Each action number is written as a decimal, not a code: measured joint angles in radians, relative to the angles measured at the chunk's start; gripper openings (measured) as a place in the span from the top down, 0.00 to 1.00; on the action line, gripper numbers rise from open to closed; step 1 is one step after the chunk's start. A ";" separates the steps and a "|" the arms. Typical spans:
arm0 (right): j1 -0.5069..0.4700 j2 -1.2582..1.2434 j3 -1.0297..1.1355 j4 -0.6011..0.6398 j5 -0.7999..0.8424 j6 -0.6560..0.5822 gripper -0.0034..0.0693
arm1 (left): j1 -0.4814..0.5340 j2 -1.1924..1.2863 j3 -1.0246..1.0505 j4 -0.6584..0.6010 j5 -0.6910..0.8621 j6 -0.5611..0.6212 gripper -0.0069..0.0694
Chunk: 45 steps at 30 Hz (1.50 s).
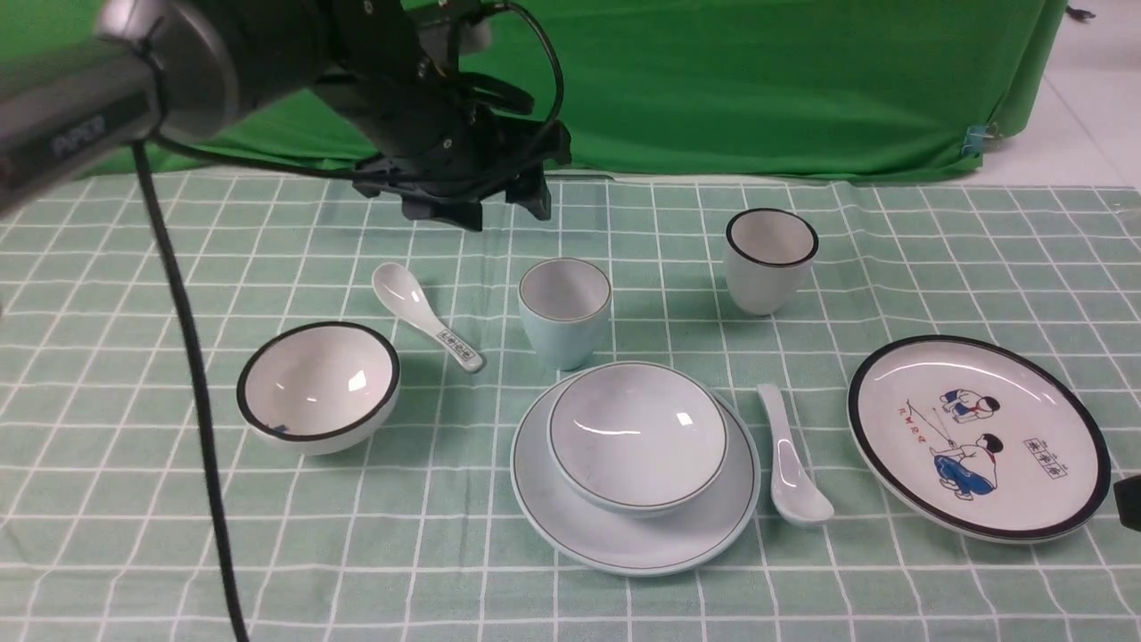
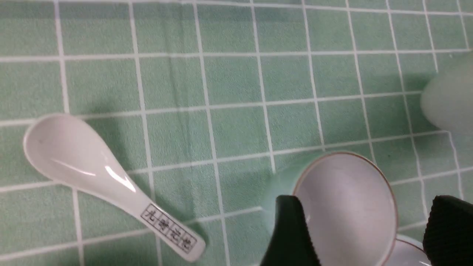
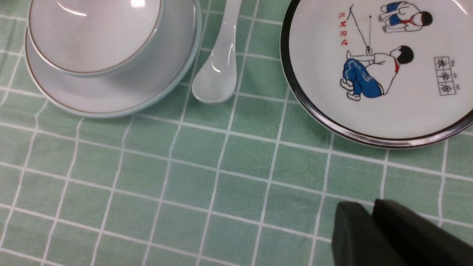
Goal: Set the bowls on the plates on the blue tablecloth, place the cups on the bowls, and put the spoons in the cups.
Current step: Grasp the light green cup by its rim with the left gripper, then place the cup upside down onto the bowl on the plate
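Note:
The pale blue bowl (image 1: 636, 434) sits on the pale blue plate (image 1: 624, 539). Left of them, the black-rimmed white bowl (image 1: 318, 385) rests on the blue tablecloth (image 1: 107, 294). The cartoon plate (image 1: 978, 437) lies at the right with nothing on it. Behind the blue bowl stands the pale blue cup (image 1: 564, 308), and the black-rimmed cup (image 1: 771, 259) is farther right. The marked spoon (image 1: 426, 326) and the plain spoon (image 1: 789, 459) lie on the cloth. My left gripper (image 1: 490, 209) hangs open above and behind the blue cup (image 2: 345, 207). My right gripper (image 3: 369, 208) is slightly open and holds nothing, near the cartoon plate (image 3: 377, 74).
The bright green backdrop cloth (image 1: 758, 89) hangs along the far edge of the table. A black cable (image 1: 192, 357) from my left arm runs down past the black-rimmed bowl. A dark part of my right arm (image 1: 1128, 502) shows at the right edge.

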 joint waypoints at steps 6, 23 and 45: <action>0.000 0.000 0.000 0.000 0.000 0.000 0.80 | -0.002 0.100 -0.016 -0.027 0.016 0.048 0.31; 0.000 0.000 0.000 0.000 -0.027 -0.001 0.78 | -0.003 0.134 -0.030 -0.023 0.024 0.096 0.86; 0.000 0.000 0.000 0.000 -0.046 -0.001 0.77 | -0.161 -0.048 0.185 -0.064 0.066 0.254 0.87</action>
